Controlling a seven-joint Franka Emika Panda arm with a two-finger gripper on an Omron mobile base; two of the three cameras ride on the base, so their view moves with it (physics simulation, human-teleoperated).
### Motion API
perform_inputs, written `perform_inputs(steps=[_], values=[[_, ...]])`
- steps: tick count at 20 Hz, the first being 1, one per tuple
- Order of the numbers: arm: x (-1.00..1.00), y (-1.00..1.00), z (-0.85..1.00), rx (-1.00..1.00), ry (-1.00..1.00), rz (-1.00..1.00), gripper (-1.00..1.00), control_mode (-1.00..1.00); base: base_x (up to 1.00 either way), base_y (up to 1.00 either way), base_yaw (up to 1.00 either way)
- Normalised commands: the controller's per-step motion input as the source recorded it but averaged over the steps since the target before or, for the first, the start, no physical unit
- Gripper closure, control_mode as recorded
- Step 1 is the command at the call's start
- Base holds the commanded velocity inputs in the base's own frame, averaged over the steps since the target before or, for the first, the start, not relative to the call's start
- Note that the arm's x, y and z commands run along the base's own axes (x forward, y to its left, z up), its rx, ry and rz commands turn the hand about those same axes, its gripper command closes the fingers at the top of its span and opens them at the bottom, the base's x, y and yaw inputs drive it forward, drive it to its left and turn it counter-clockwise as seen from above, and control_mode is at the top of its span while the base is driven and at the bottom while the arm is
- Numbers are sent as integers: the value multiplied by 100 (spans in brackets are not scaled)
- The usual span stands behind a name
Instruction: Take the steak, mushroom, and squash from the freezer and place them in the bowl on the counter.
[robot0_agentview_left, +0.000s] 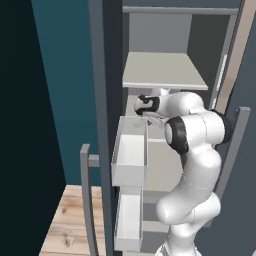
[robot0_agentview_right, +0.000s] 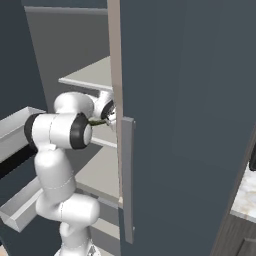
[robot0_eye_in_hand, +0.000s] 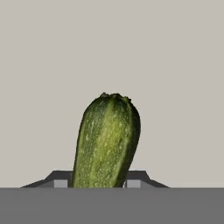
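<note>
Squash (robot0_eye_in_hand: 107, 142) lengthwise between end effector (robot0_eye_in_hand: 99, 183) fingers, stem end pointing away, apparently gripped

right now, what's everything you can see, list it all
squash: one, dark green with pale speckles, lying on a pale shelf between the jaws
freezer: one, grey, doors swung open
shelves: several, pale grey, inside the freezer
door bins: two, white, stacked on one open door
bar handles: two, grey, one on each door
wood floor: light brown planks, lower left
counter: marbled white, far right edge
arm: one, white with dark joints, reaching into the freezer
gripper: one, dark jaws either side of the squash
</note>
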Motion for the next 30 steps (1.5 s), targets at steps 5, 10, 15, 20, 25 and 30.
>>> perform_inputs(steps=[5,10,15,20,25,30], values=[[-44,4,-18,2,-27,0,100,-100,0,0,0],[-54,1,0,0,-20,0,100,-100,0,0,0],[-55,0,20,4,-5,0,100,-100,0,0,0],[-72,-23,48,8,2,0,100,-100,0,0,0],[-76,-21,45,8,6,0,100,-100,0,0,0],[-79,-8,68,1,17,0,100,-100,0,0,0]])
